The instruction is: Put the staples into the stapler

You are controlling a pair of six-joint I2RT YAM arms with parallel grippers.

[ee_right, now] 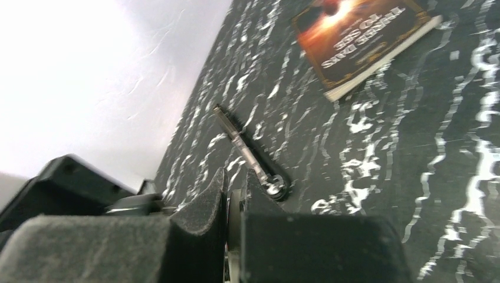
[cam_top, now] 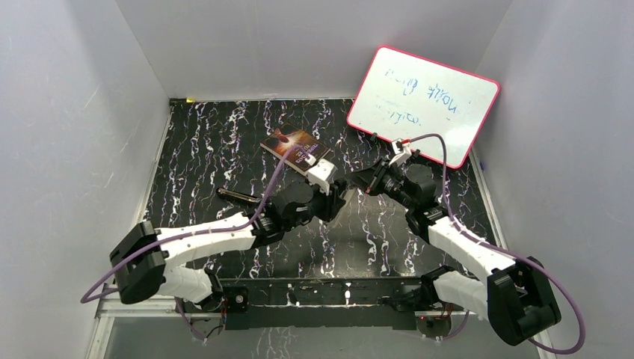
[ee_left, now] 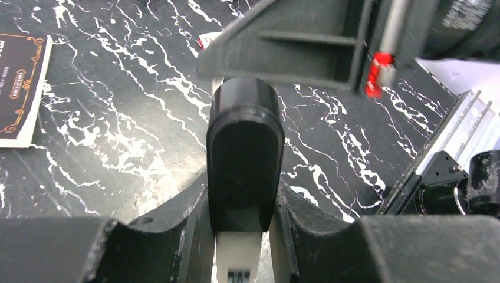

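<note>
My left gripper is shut on the black stapler. The stapler stands on end between its fingers, rounded end up, with a white part showing below it. My right gripper hangs close beyond the stapler, jaws shut. Only a thin pale sliver shows between its pads, and I cannot tell what it is. A small white-and-red box corner peeks out behind the right gripper's finger. The staples themselves do not show plainly.
A slim black bar with a silver rail lies on the marbled table just behind my left arm. A book lies at the back centre. A red-edged whiteboard leans at the back right, and white walls close in the sides.
</note>
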